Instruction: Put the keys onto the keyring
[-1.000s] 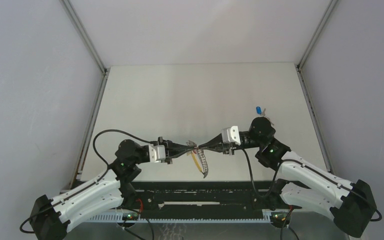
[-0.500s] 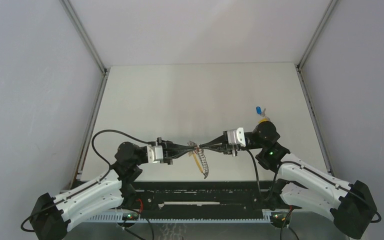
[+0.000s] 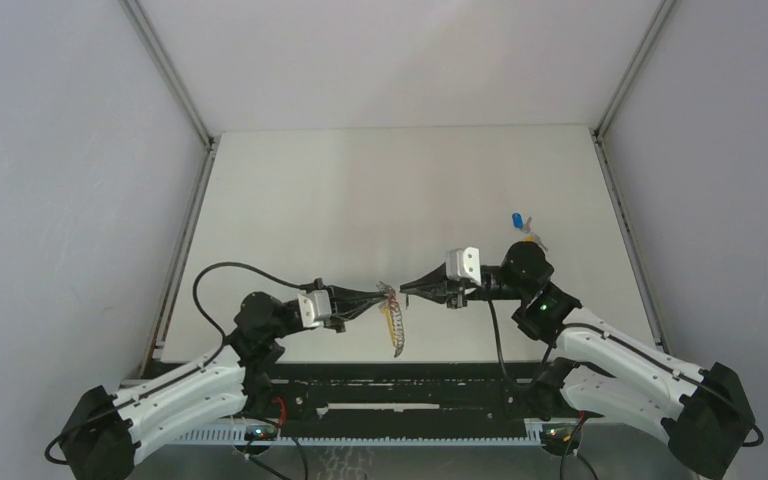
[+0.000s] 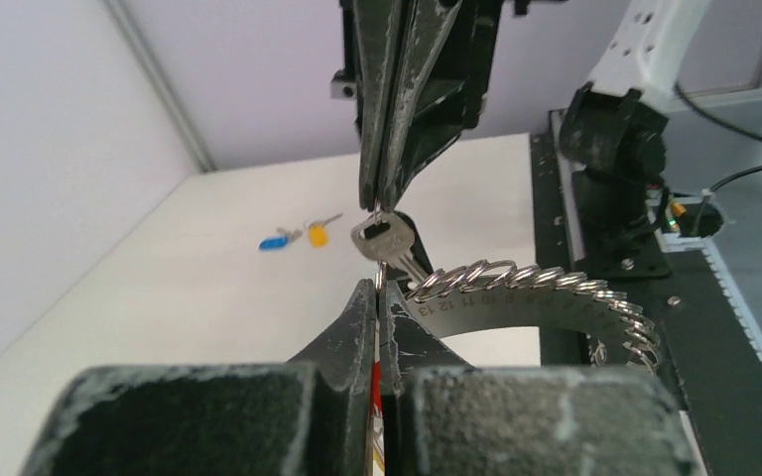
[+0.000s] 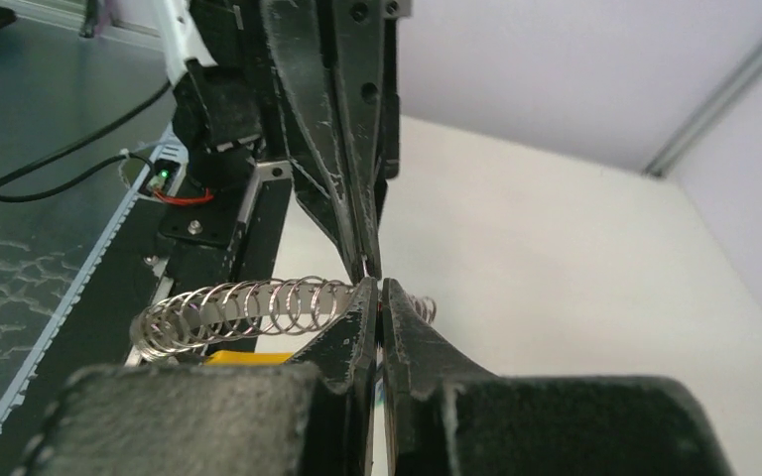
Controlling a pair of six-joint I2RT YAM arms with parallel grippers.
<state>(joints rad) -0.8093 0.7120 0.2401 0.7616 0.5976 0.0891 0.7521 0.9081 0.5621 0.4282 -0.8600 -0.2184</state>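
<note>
Left arm (image 3: 180, 388) and right arm (image 3: 625, 358): white shells, black joints, green status lights (image 3: 545, 309), looping black cables (image 3: 230, 265), scuffed black fingers (image 4: 437, 89).

Over the counter's (image 3: 360, 190) near edge, the left hand (image 3: 378, 298) and right hand (image 3: 407, 288), both pinched closed, nearly meet tip to tip, the keyring (image 3: 394, 328) hanging from the left, two keys (image 3: 516, 220) lying behind the right wrist.

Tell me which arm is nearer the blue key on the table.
Right. The right arm sits just on the near side of the blue key; the left arm is well off to its left, past the hanging keyring.
</note>
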